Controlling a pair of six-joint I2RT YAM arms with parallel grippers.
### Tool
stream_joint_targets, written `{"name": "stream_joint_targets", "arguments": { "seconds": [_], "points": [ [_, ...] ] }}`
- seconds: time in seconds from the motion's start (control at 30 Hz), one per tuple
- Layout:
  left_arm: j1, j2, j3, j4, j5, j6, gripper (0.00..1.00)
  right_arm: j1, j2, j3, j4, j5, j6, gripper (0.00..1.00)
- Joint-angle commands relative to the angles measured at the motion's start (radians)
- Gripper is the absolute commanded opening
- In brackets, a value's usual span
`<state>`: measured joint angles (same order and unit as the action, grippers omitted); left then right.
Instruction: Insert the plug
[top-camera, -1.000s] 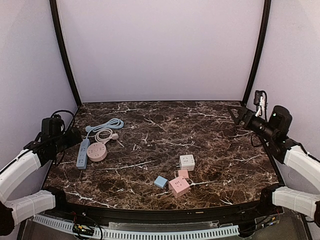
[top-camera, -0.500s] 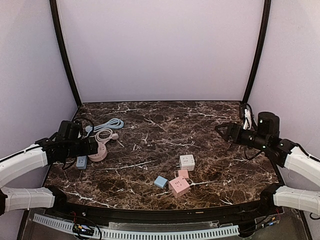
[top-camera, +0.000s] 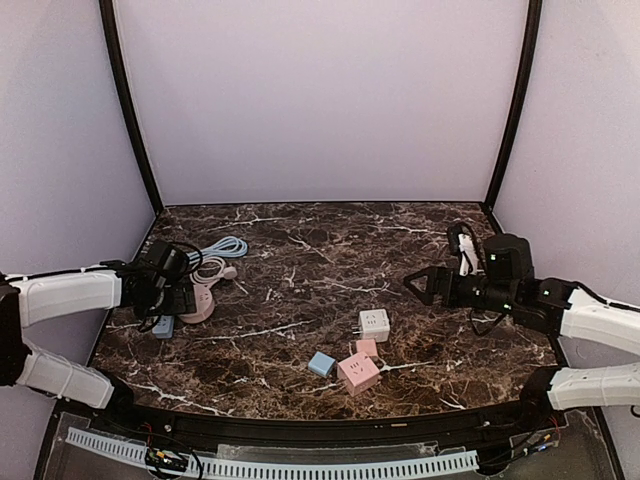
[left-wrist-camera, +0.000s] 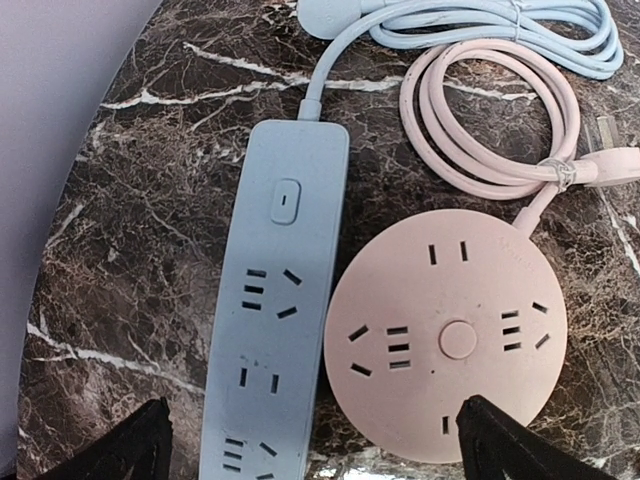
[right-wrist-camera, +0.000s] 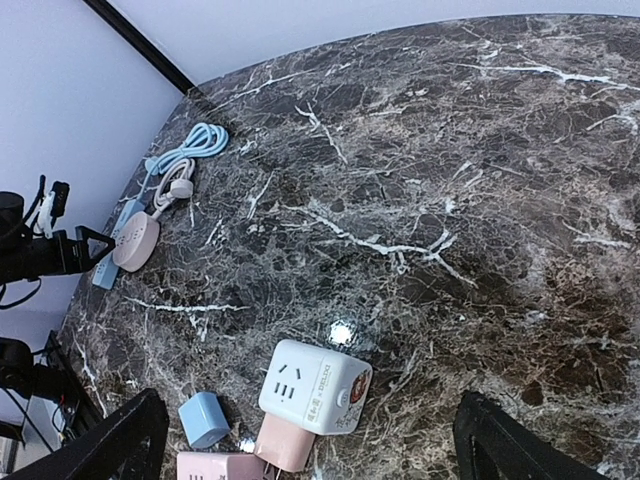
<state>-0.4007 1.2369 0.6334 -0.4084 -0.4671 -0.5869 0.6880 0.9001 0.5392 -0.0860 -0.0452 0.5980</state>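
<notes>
Now L gripper (left-wrist-camera: 315, 438) spread over pink socket (left-wrist-camera: 445, 335) by table (top-camera: 330, 250) edge, R gripper (top-camera: 413, 287) spread.

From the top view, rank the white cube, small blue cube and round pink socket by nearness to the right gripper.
1. The white cube, closest, beside the right gripper.
2. The small blue cube, toward the front edge.
3. The round pink socket, far left side.
</notes>
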Motion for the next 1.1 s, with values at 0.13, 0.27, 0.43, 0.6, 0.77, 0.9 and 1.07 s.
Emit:
{"name": "stream_joint_targets", "arguments": {
  "seconds": [0.13,0.27,0.43,0.6,0.77,0.9,1.07],
  "points": [
    [0.047,0.037,0.012,0.017,0.091,0.029,0.93,0.080,0.058,0.034,0.008,0.085,0.012,0.99],
    [0.048,0.077,0.022,0.110,0.192,0.086,0.90,0.099,0.072,0.034,0.018,0.097,0.020,0.99],
    [0.048,0.162,0.071,0.171,0.248,0.125,0.91,0.118,0.084,0.039,0.020,0.106,0.020,0.99],
    [0.048,0.264,0.205,0.145,0.236,0.185,0.92,0.123,0.088,0.039,0.017,0.109,0.019,0.99],
    [0.047,0.382,0.349,0.110,0.241,0.283,0.92,0.126,0.082,0.037,0.006,0.113,0.013,0.99],
    [0.047,0.511,0.472,0.057,0.247,0.337,0.88,0.127,0.073,0.030,0.006,0.112,0.011,0.99],
    [0.048,0.621,0.562,0.039,0.265,0.377,0.85,0.128,0.068,0.016,0.005,0.103,0.010,0.99]
  ]
}}
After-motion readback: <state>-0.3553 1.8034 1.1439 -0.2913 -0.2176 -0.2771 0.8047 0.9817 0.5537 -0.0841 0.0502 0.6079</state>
